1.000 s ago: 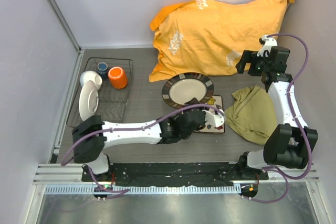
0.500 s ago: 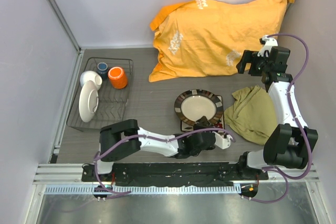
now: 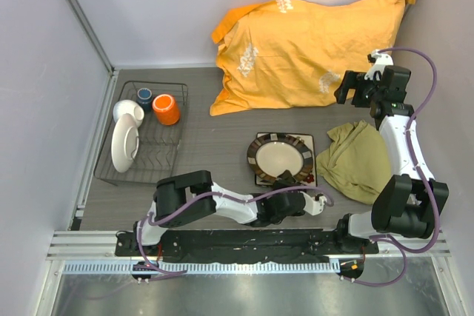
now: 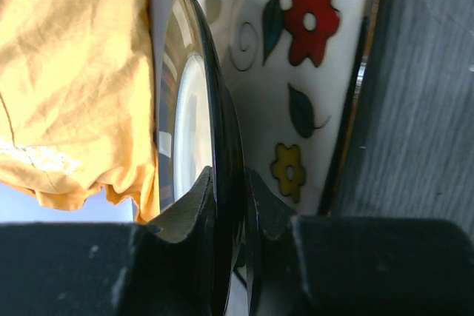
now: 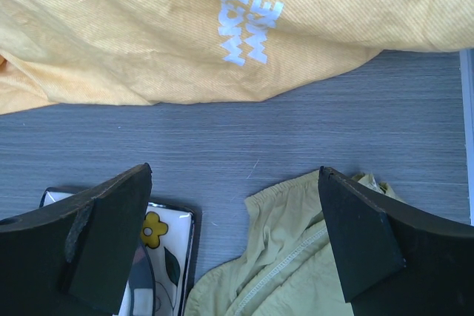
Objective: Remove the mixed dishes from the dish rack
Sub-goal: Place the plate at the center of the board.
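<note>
The round dark-rimmed white plate (image 3: 280,158) lies nearly flat on the square flowered plate (image 3: 308,174) at the table's middle right. My left gripper (image 3: 284,184) is shut on the round plate's near rim. In the left wrist view this rim (image 4: 221,109) runs edge-on between my jaws (image 4: 226,186), with the flowered plate (image 4: 304,72) close beside it. The dish rack (image 3: 169,155) at the left holds a white plate (image 3: 124,145) on edge, an orange mug (image 3: 167,109) and a small dark blue cup (image 3: 144,95). My right gripper (image 3: 348,88) hangs open and empty above the table (image 5: 237,249).
A large orange cloth (image 3: 304,49) covers the back of the table. A green cloth (image 3: 355,159) lies right of the plates, and it shows with the flowered plate's corner (image 5: 167,257) in the right wrist view (image 5: 296,271). Walls stand left and right.
My left arm carried the round plate toward the near right and lowered it from a tilted hold onto the flowered plate. The right arm has not moved.
</note>
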{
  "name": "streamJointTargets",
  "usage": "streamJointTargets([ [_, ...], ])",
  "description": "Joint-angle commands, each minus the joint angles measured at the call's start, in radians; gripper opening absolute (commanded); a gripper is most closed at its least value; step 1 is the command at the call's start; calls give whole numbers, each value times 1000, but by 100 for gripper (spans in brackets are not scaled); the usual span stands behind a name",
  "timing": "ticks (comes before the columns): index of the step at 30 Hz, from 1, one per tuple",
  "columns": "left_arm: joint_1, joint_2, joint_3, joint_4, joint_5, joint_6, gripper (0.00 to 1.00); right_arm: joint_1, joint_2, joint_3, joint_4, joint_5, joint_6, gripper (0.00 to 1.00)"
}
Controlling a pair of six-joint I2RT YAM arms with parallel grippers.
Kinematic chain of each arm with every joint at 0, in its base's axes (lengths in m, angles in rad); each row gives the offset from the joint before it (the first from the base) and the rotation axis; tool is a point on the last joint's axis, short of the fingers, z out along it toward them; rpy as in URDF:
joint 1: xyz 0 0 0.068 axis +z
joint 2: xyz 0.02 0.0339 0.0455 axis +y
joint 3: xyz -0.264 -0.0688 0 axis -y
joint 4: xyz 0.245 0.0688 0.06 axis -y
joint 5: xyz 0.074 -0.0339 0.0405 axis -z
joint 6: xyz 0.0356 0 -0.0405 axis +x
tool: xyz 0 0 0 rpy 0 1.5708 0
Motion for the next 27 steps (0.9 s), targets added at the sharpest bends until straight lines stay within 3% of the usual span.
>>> streamJointTargets([
  [1,-14,-5,65,159,-60,39,0,-6,-10,13,20,-18,-5,100],
  [11,-17,16,87,115,-54,11,2,-6,-4,14,14,-28,-8,99],
  [20,-29,24,97,75,-47,-4,19,-5,-8,16,14,-28,-10,100],
  [27,-32,24,103,35,-34,-22,43,-5,-8,16,12,-28,-8,100],
])
